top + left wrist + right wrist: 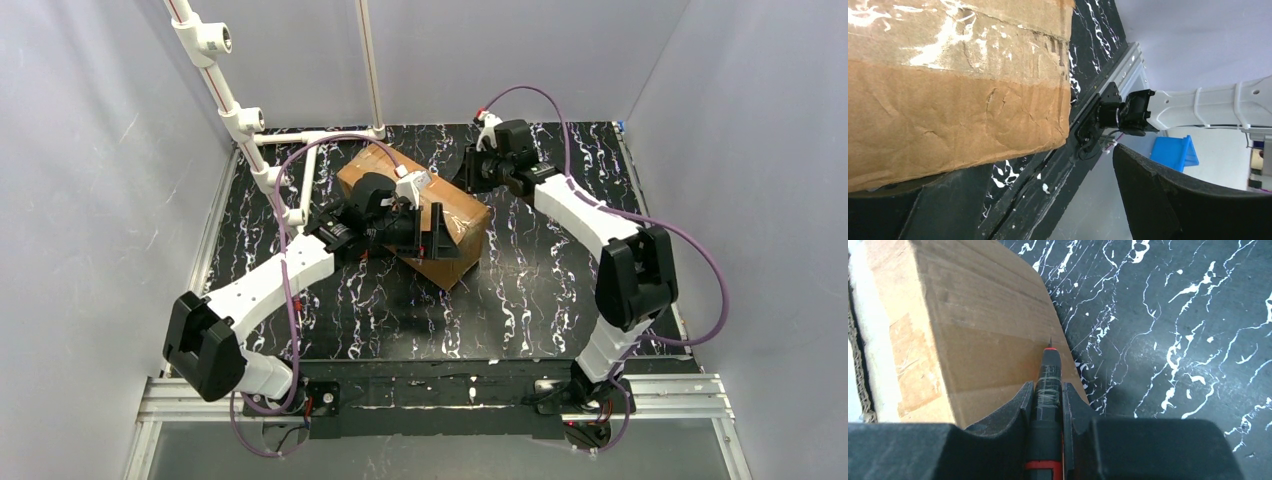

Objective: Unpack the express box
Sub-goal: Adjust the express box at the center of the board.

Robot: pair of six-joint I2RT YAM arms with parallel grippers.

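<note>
The express box (415,215), a brown taped carton, lies at an angle on the black marbled table, back of centre. My left gripper (432,238) hangs over the box's near right end with its jaws wide open. In the left wrist view the box (953,90) fills the upper left, beside one of that gripper's (1048,205) fingers (1168,200). My right gripper (472,175) is at the box's far right end, shut on a black and red cutter (1048,385). The cutter's thin blade tip points at the box's side (973,330), close to its edge. The right gripper (1048,390) grips the cutter's barrel.
A white pipe frame (250,130) stands at the back left beside the box. Grey walls close in three sides. A metal rail (450,395) runs along the near edge. A blue bin (1175,152) shows beyond the table in the left wrist view.
</note>
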